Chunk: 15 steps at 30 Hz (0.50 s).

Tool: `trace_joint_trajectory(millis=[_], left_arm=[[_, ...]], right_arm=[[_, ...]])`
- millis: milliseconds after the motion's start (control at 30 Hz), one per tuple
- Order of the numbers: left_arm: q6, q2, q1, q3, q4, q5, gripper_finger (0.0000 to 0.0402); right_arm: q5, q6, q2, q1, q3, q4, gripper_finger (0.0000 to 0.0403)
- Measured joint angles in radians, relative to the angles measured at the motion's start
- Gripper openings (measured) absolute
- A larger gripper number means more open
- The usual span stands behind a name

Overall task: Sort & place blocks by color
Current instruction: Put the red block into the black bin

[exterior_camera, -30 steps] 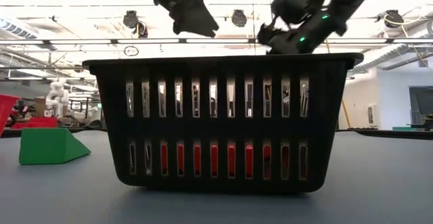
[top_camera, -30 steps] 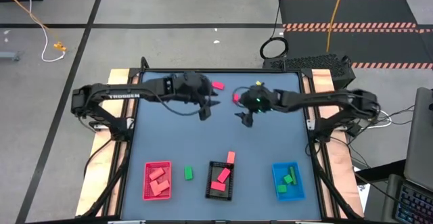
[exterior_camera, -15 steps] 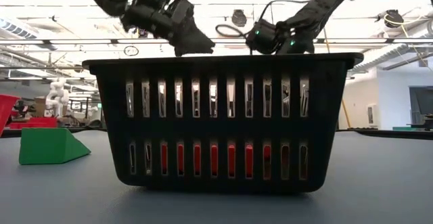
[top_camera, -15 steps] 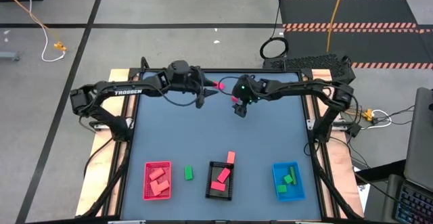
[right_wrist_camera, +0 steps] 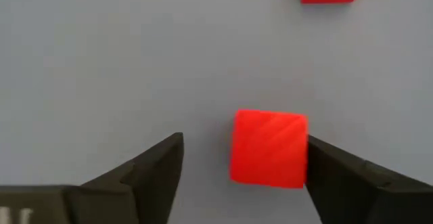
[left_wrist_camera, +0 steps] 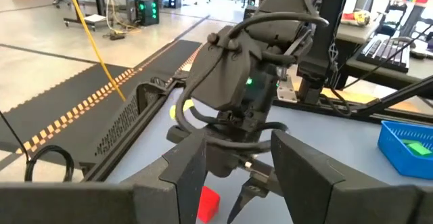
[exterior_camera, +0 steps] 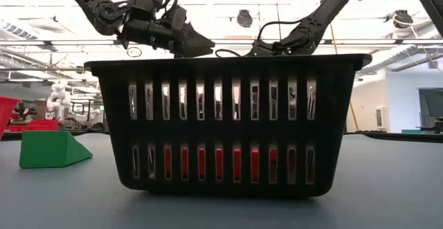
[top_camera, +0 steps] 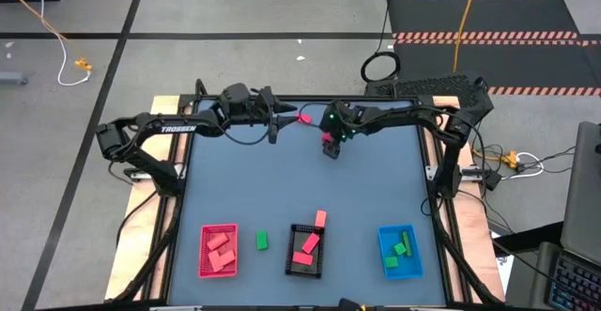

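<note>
My right gripper [right_wrist_camera: 243, 160] hangs low over the far middle of the table [top_camera: 376, 189], fingers spread open around a bright pink-red cube [right_wrist_camera: 269, 147]. 1 finger [right_wrist_camera: 352, 176] sits just beside the cube's edge, the other stands apart from it. A 2nd pink-red block [top_camera: 303, 118] lies near it, toward my left gripper [top_camera: 286, 121]. That gripper hovers at the far edge, pointing across at my right one, its fingers partly parted with nothing between them.

Along the near edge sit 3 trays: the red tray [top_camera: 204, 255] with salmon-pink blocks [top_camera: 220, 251], the black tray [top_camera: 292, 264] with pink-red blocks [top_camera: 306, 247], 1 more lying on the table just beyond its far rim, and the blue tray [top_camera: 384, 262] with green blocks [top_camera: 402, 248]. A green wedge [top_camera: 262, 241] rests on the table between the red and black trays.
</note>
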Motion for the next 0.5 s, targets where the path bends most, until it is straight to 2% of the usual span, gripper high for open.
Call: trace_joint_trajectory(millis=[133,267,500], left_arm=[[-0.004,0.000,-0.013,0.000,-0.010,-0.001,0.0168],[-0.003,0.000,-0.026,0.000,0.005,0.000,0.0168],[-0.013,0.000,-0.050,0.000,0.011,0.000,0.0168]], right_arm=[[0.001,-0.043,-0.002,0.006,0.000,0.017,0.0205],[0.001,-0.070,-0.002,0.010,0.000,0.023,0.0121],[0.001,-0.072,-0.038,0.023,-0.002,-0.052,0.0118]])
